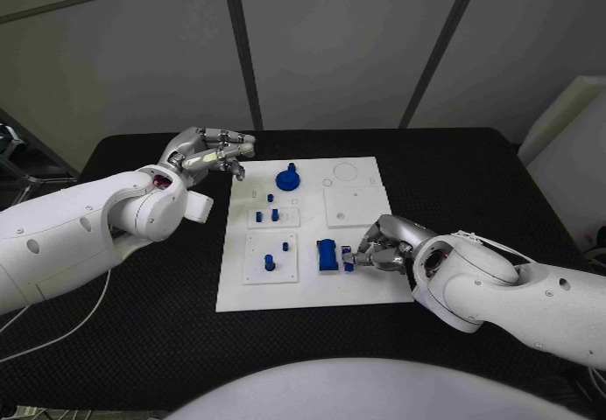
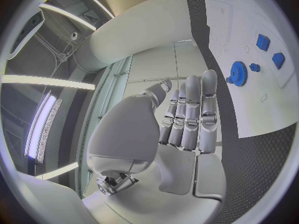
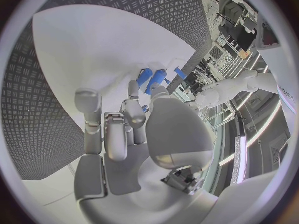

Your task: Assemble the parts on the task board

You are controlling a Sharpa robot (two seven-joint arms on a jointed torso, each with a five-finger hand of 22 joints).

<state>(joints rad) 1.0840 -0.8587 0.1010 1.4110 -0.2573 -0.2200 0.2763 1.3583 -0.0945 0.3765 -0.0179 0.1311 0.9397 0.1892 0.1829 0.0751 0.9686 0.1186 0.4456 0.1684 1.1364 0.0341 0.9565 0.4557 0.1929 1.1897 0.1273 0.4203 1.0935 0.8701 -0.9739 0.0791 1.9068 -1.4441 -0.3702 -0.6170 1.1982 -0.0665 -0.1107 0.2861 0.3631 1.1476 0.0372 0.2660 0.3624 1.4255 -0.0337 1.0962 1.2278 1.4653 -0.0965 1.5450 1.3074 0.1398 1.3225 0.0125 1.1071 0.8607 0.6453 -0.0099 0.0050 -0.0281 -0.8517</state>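
Observation:
The white task board (image 1: 316,289) lies in the middle of the table. A blue gear (image 1: 288,180) sits near its far edge, with small blue pegs (image 1: 268,213) just in front of it and two more pegs (image 1: 268,261) on the near left plate. A blue block (image 1: 327,254) stands at the near middle. My right hand (image 1: 383,245) rests at the board's right side, its fingertips pinching a small blue part (image 1: 348,258) beside the block; the right wrist view shows the blue pieces (image 3: 152,78) at its fingertips. My left hand (image 1: 208,150) hovers over the board's far left corner, holding nothing, fingers straight (image 2: 187,119), near the gear (image 2: 238,73).
A raised white square plate sits on the board's far right part. Black textured table (image 1: 151,332) surrounds the board. A white cable (image 1: 76,319) runs over the table at the left.

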